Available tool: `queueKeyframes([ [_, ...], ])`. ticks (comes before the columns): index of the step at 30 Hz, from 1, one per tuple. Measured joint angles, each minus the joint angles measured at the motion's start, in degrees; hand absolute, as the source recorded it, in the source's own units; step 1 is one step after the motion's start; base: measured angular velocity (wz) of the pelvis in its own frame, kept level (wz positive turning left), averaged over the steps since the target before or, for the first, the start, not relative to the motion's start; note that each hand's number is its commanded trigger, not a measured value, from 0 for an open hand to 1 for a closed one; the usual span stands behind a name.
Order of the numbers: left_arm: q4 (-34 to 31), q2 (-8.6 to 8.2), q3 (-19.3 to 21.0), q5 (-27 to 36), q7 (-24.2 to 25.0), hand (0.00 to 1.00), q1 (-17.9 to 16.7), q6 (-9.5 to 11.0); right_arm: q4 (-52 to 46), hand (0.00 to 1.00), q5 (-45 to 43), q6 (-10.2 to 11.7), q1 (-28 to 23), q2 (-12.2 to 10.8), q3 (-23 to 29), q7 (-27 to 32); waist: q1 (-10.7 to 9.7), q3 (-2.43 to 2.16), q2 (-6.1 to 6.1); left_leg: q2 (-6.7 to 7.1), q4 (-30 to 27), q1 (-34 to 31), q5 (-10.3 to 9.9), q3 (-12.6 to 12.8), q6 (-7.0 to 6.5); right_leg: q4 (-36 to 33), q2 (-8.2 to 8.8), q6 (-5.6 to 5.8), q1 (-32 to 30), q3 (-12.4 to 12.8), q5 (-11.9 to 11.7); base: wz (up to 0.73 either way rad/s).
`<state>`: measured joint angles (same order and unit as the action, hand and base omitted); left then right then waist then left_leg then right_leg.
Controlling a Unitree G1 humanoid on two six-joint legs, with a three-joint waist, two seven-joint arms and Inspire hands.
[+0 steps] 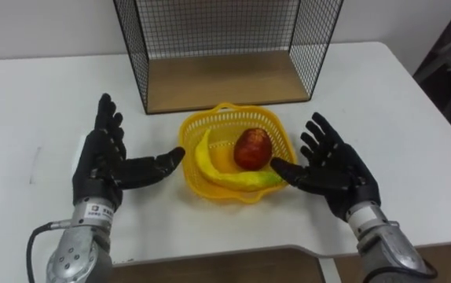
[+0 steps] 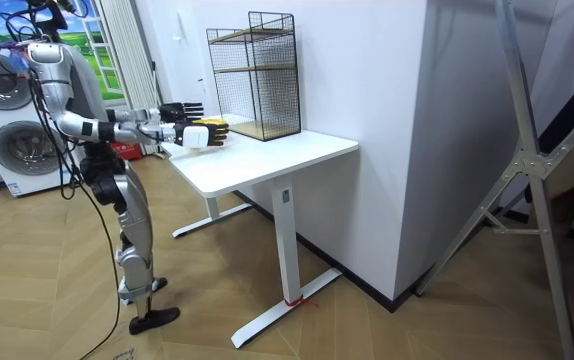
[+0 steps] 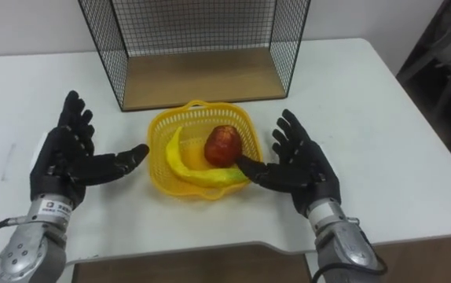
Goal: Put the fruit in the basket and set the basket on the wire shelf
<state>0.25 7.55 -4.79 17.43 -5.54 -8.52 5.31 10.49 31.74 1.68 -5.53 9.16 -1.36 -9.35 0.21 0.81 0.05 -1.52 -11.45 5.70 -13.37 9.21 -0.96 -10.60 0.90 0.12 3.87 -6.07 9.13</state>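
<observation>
- Basket (image 1: 224, 108): a round, yellow, openwork plastic basket is sitting on the smooth white counter (image 1: 37, 102), just in front of the wire shelf.
- Fruit: a curved yellow banana (image 1: 210, 167) and a glossy red apple (image 1: 252, 148) are lying side by side inside the basket.
- Wire shelf (image 1: 225, 82): a black square-mesh box with a flat wooden floor is standing at the counter's back.
- Left hand (image 1: 100, 165): it is flanking the basket's left side, palm inward. Its fingers (image 1: 109, 118) are spreading wide and straight, holding nothing, and the thumb tip is reaching the rim.
- Right hand (image 1: 337, 173): it is mirroring this on the right. Its fingers (image 1: 320, 130) are wide open, with the thumb at the banana's end.
</observation>
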Motion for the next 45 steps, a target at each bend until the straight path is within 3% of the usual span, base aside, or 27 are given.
queueKeyframes([
  [8,2.01,-0.41,-0.42,1.16,0.76,0.00,0.00,-0.43,0.00,0.00,4.16,0.00,0.00,-0.02,-0.30,0.11,-0.04,-0.14,-0.27,-0.11,-0.02,-0.04,0.00,0.99,0.00,-0.15,-0.09,-0.01,-0.75,0.72,-0.01,-0.05],
  [18,4.75,-1.43,-2.56,3.17,2.70,0.00,-0.02,-0.52,0.00,0.00,3.29,0.01,0.95,-0.76,-1.84,1.15,0.07,-0.24,-0.82,-0.16,-0.25,-0.32,0.04,1.26,-0.06,-0.25,-0.04,-0.02,-0.76,0.71,-0.29,-0.02],
  [29,6.39,-1.31,-3.89,3.27,4.07,0.00,-0.02,-0.40,0.13,0.00,1.75,0.22,2.73,-0.94,-4.12,1.08,0.27,-0.14,-1.06,-0.20,-0.18,-0.39,0.04,0.97,-0.06,-0.17,-0.13,-0.03,-0.80,0.81,-0.32,0.00],
  [34,6.42,-1.66,-4.55,3.45,4.10,0.00,0.40,-0.31,4.73,0.00,1.07,0.17,5.20,-1.91,-5.29,1.05,0.22,0.17,-1.52,-0.12,-0.15,-0.54,0.04,0.72,-0.07,-0.17,-0.12,-0.02,-0.92,0.78,-0.32,0.01],
  [39,6.41,-2.08,-4.97,6.84,4.61,0.00,0.75,-0.34,4.85,0.00,0.90,0.10,5.84,-1.98,-6.46,0.82,0.15,0.13,-1.34,-0.01,-0.19,-0.98,0.04,-0.16,-0.08,-0.03,-0.05,0.02,-0.91,0.06,-0.35,0.08],
  [45,6.41,-2.40,-5.68,6.63,4.71,0.00,0.74,-0.35,4.89,0.00,0.39,0.10,6.12,-2.04,-7.91,0.46,0.08,0.04,-0.88,0.06,-0.23,-0.99,0.07,-0.29,-0.12,-0.02,0.01,0.03,-0.85,-0.05,-0.34,0.00],
])
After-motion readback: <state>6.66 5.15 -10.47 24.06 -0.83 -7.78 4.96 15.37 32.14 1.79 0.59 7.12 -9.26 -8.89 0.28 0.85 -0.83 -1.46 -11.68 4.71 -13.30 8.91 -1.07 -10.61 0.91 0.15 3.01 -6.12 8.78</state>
